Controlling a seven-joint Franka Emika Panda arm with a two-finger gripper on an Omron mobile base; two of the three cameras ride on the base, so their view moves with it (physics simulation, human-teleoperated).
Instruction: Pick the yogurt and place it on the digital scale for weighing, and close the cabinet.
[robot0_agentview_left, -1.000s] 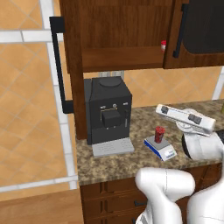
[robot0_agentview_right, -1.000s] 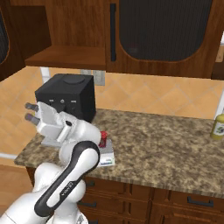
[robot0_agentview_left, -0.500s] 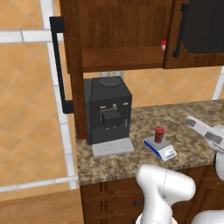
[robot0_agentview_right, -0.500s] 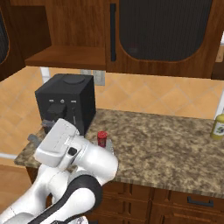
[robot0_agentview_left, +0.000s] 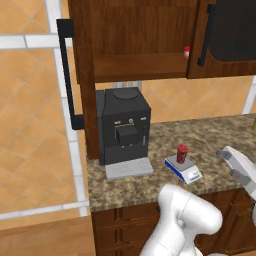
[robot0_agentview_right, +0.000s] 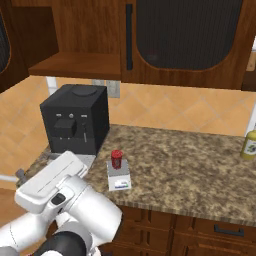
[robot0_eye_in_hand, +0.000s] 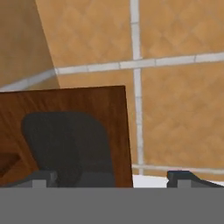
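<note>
The cabinet (robot0_agentview_left: 135, 45) fills the top of the left base view, one door (robot0_agentview_left: 75, 75) swung open at upper left, its shelf holding a small red-and-white item at right; the right base view adds a shut black-panelled door (robot0_agentview_right: 192, 35) at top. One coffee machine (robot0_agentview_left: 122, 127) stands centre-left. One digital scale (robot0_agentview_left: 184, 169) lies right of it, one yogurt (robot0_agentview_left: 182, 153) upright on top. The gripper (robot0_eye_in_hand: 109, 175) has its fingertips set wide apart, holding nothing, before a brown door.
</note>
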